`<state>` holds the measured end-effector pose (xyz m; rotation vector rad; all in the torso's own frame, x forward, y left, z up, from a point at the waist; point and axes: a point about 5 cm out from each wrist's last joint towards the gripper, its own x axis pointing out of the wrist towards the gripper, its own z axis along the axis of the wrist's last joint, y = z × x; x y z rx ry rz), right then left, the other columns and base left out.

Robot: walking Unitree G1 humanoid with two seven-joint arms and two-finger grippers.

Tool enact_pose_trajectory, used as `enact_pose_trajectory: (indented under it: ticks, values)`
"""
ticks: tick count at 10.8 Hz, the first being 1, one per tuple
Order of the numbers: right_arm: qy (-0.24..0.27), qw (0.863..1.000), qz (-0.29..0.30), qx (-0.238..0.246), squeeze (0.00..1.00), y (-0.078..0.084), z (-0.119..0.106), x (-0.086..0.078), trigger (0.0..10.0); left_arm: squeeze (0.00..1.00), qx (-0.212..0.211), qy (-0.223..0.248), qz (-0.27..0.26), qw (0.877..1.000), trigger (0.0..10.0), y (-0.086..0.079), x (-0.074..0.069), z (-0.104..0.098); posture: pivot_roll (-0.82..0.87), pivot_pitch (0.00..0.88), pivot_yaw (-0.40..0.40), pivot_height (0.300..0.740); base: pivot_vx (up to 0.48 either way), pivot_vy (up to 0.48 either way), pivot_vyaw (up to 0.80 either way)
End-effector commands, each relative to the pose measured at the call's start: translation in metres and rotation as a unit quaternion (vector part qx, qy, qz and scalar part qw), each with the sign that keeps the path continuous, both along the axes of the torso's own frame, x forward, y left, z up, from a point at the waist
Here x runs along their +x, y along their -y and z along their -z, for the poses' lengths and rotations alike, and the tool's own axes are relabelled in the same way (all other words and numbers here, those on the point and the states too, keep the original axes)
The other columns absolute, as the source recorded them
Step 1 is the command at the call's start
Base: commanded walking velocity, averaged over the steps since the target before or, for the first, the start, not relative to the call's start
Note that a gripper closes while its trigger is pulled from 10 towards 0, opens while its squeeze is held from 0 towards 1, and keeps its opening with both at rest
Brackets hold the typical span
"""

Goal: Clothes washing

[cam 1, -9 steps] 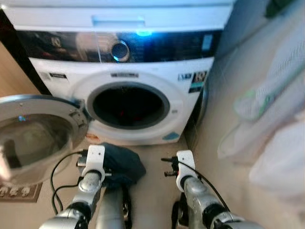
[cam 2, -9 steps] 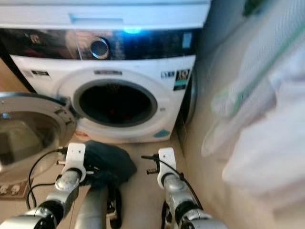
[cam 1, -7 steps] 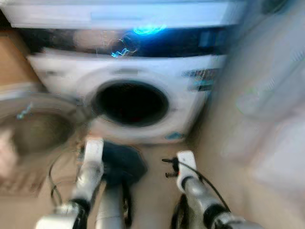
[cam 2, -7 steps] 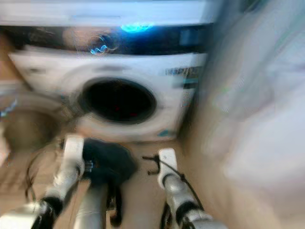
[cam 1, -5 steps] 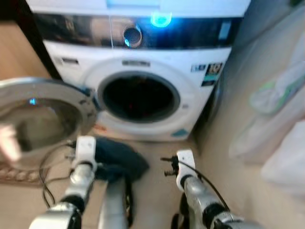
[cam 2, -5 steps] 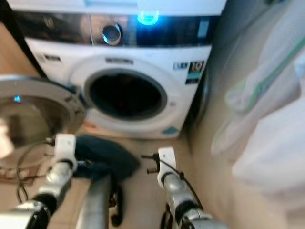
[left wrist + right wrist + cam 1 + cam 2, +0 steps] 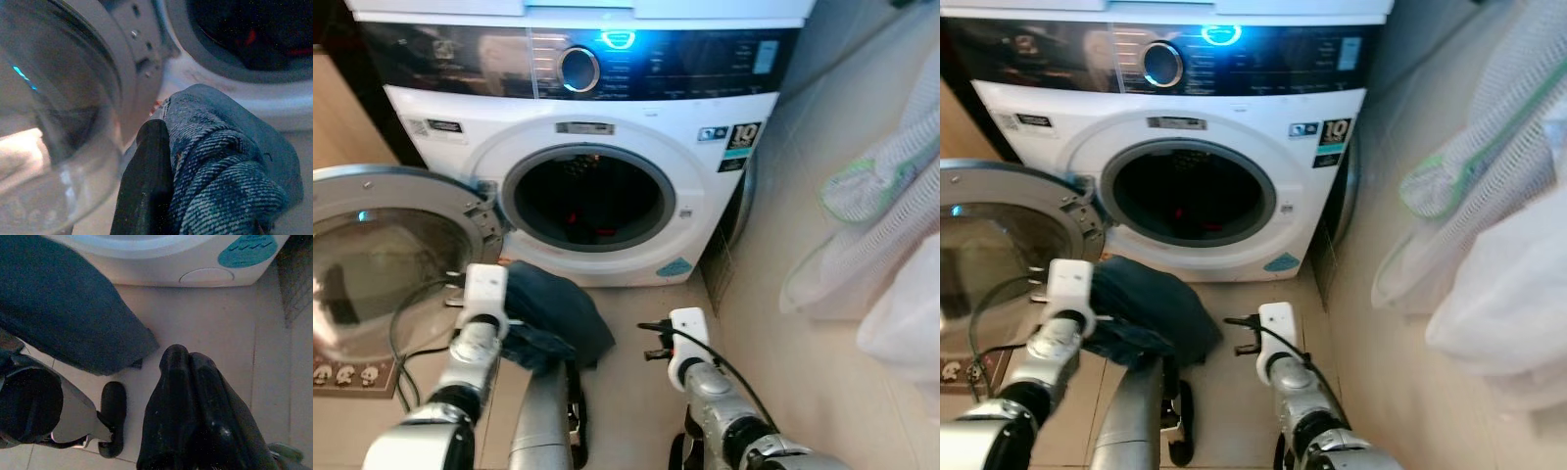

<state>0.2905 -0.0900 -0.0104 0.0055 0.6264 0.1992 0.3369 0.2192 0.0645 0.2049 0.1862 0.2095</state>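
A white front-loading washing machine [image 7: 587,137] stands ahead with its round door [image 7: 382,255] swung open to my left. Dark clothes with a bit of red lie inside the drum [image 7: 587,201]. A dark blue denim garment [image 7: 553,313] hangs in front of the machine's lower edge, held by my left gripper [image 7: 161,196], which is shut on it. My right gripper [image 7: 188,396] is shut with nothing in it, low above the floor tiles to the right of the denim.
A beige wall runs along the right, with white mesh laundry bags [image 7: 871,225] hanging against it. A black cable [image 7: 406,323] loops from my left gripper back to my left arm, above the floor beside a patterned mat [image 7: 347,377]. My own legs and feet [image 7: 110,416] are below.
The camera has swung and steadied, so the machine now looks nearer and sharp. The left arm with the denim sits slightly further left and higher. The right arm has hardly moved.
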Motion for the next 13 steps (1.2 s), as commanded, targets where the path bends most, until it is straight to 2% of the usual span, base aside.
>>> enact_pose_trajectory:
  ticks: [1,3,4,5,7,8,10,13]
  values:
    - [-0.012,1.000,0.003,-0.001,0.00,0.001,0.005,-0.005,10.0,0.00,0.024,0.070,-0.022,0.997,10.0,-0.014,0.014,-0.034,0.08,0.243,-0.001,0.616,0.000,0.000,0.00]
    - [-0.013,1.000,0.001,-0.001,0.00,0.000,0.005,-0.005,10.0,0.00,0.053,0.154,-0.011,0.987,10.0,-0.024,0.036,-0.091,0.09,0.246,-0.002,0.616,0.000,0.000,0.00]
    - [-0.013,1.000,0.002,-0.001,0.00,0.000,0.005,-0.005,10.0,0.00,0.050,0.161,0.001,0.986,10.0,-0.024,0.043,-0.106,0.09,0.246,-0.002,0.616,0.000,0.000,0.00]
    - [-0.013,1.000,0.002,0.000,0.00,0.000,0.005,-0.005,10.0,0.00,0.036,0.133,0.009,0.990,10.0,-0.021,0.042,-0.095,0.09,0.247,0.002,0.616,0.000,0.000,0.00]
    - [-0.014,1.000,0.004,-0.001,0.00,0.000,0.005,-0.005,10.0,0.00,-0.049,0.073,0.010,0.996,10.0,-0.008,0.030,-0.053,0.08,0.250,0.001,0.616,0.000,0.000,0.00]
    - [-0.014,1.000,0.005,-0.001,0.00,0.000,0.005,-0.005,10.0,0.00,-0.086,0.068,0.009,0.994,10.0,-0.001,0.025,-0.040,0.08,0.253,0.001,0.616,0.000,0.000,0.00]
    - [-0.013,1.000,0.005,0.000,0.00,0.000,0.005,-0.004,10.0,0.00,-0.083,0.058,0.019,0.995,10.0,0.003,0.021,-0.032,0.08,0.255,0.001,0.616,0.000,0.000,0.00]
    - [-0.009,1.000,0.012,0.006,0.00,0.001,0.003,-0.003,10.0,0.00,-0.019,-0.015,0.081,0.996,10.0,0.019,0.011,-0.007,0.08,0.251,0.006,0.616,0.000,0.000,0.00]
